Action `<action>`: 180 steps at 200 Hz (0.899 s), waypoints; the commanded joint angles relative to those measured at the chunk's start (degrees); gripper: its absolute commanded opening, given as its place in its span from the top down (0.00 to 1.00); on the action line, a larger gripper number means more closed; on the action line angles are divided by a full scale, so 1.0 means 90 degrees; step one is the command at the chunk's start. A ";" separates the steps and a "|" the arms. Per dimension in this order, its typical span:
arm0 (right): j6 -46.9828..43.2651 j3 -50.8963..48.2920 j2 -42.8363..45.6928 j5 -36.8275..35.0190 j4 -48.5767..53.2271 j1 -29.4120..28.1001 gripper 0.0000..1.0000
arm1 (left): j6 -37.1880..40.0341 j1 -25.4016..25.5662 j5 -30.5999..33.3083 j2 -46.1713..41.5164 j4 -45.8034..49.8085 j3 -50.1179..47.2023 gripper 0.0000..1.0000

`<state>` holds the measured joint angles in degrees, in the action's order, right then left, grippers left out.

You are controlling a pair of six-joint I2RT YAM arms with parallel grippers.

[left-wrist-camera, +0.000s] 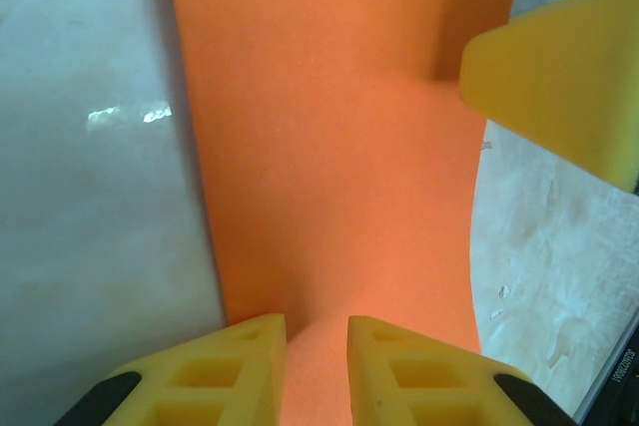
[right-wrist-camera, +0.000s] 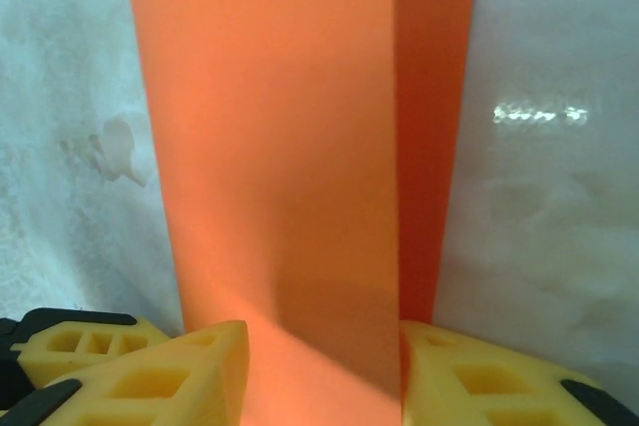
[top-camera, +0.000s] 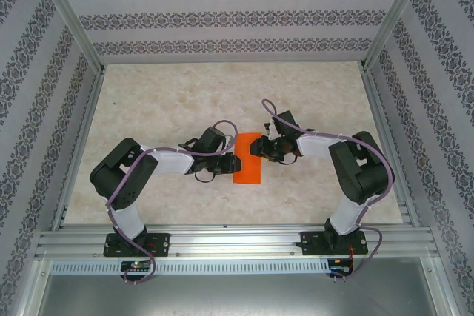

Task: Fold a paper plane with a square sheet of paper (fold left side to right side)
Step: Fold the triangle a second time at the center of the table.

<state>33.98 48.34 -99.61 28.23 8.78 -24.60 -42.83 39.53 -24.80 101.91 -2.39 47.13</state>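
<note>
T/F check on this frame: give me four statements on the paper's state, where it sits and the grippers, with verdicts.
1. The bright orange square sheet of paper lies between the left gripper and the right gripper. True.
2. The sheet is one flat layer. False: in the right wrist view, one layer curls up over a darker one beneath.
3. The fingers on both grippers are yellow. True.
4. The sheet sits at the table's far edge. False: it lies mid-width on the beige marbled tabletop, towards the near side.
</note>
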 commanded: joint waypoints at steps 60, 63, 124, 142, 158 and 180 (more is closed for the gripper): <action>0.0302 -0.0661 0.0525 0.0471 -0.0274 -0.0122 0.57 | -0.0103 0.0076 0.0052 -0.0067 -0.0070 -0.0090 0.75; 0.0311 -0.0676 0.0538 0.0469 -0.0272 -0.0126 0.57 | -0.0102 0.0076 0.0053 -0.0072 -0.0080 -0.0088 0.75; 0.0703 -0.0902 0.0781 0.0497 -0.0381 -0.0245 0.58 | -0.0120 0.0071 0.0026 -0.0109 -0.0152 -0.0110 0.75; 0.0872 -0.0973 0.0867 0.0472 -0.0360 -0.0254 0.60 | -0.0069 0.0072 0.0060 -0.0193 -0.0130 -0.0110 0.75; 0.1047 -0.1062 0.0960 0.0469 -0.0417 -0.0255 0.62 | -0.0007 0.0072 0.0087 -0.0302 -0.0109 -0.0085 0.74; 0.1313 -0.1151 0.1010 0.0549 -0.0542 -0.0255 0.69 | 0.0088 0.0073 0.0121 -0.0437 -0.0092 -0.0057 0.71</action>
<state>42.33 39.18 -92.12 31.88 6.13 -26.52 -42.98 39.53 -24.73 100.68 -2.35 46.65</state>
